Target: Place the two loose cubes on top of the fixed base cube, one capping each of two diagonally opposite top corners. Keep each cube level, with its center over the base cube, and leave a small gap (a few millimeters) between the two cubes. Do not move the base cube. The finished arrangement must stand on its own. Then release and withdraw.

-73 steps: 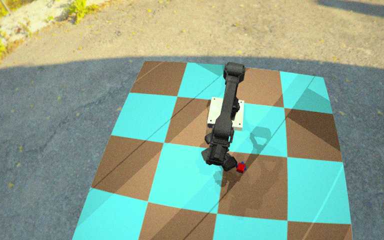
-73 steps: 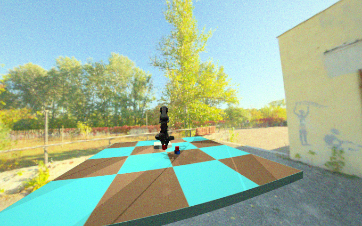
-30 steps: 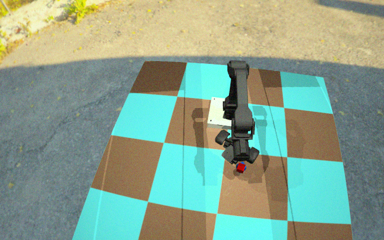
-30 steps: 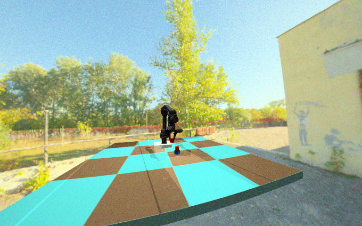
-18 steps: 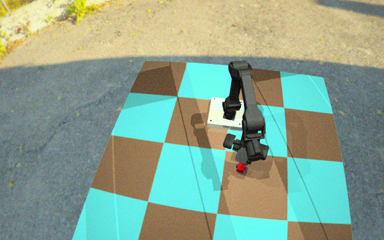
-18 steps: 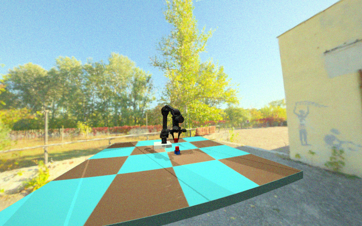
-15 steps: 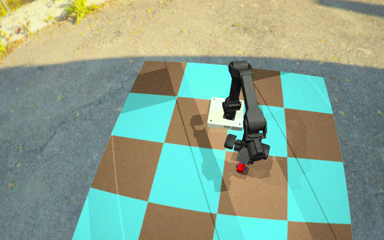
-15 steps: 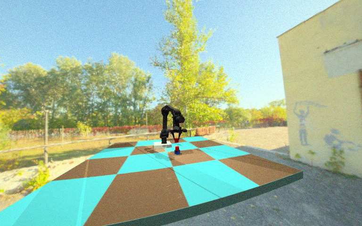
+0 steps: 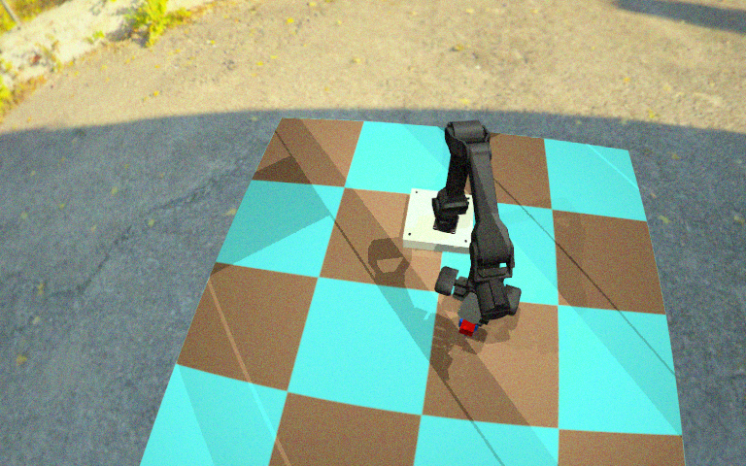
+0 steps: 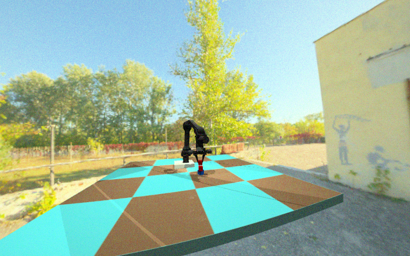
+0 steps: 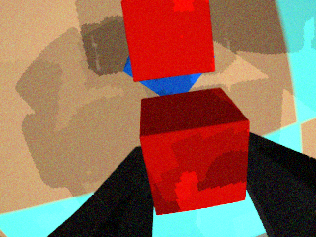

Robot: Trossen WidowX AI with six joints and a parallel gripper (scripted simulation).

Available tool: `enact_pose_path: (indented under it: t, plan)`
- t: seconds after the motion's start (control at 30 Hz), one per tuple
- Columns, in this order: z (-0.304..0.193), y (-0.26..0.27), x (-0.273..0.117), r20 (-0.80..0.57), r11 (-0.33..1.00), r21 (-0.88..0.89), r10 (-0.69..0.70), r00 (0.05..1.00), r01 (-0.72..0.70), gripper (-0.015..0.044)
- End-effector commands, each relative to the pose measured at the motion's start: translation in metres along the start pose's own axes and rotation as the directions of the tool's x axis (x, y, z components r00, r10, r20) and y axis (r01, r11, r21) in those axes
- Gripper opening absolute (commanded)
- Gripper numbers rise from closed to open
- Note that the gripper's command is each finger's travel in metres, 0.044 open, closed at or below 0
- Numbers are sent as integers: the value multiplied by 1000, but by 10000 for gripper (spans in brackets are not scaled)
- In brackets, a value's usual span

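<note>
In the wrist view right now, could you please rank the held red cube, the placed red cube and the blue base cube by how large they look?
1. Held red cube, nearest the camera, so likely enlarged.
2. Placed red cube, a bit smaller.
3. Blue base cube, mostly hidden beneath; its true size is unsure.

My arm arches up from its base and folds down, wrist pointing straight at the tabletop. My hand hangs low, fingers clamped on a red cube.
</note>
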State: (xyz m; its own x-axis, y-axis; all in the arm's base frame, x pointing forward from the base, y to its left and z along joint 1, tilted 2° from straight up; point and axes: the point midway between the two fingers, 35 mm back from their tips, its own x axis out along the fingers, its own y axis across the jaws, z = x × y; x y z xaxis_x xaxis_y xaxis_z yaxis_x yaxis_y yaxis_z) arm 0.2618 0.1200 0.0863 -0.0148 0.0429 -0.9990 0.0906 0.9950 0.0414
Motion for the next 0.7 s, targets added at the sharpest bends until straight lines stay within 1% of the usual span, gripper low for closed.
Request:
enact_pose_path:
  t: [0.0, 0.3, 0.67]
  plan:
    - [0, 0, 2, -1, 1000, 11, 5, 1000, -5, 105]
    - [0, 0, 4, 0, 1000, 8, 4, 1000, -4, 105]
    - [1, 1, 26, 16, 1000, -26, -9, 1000, 9, 105]
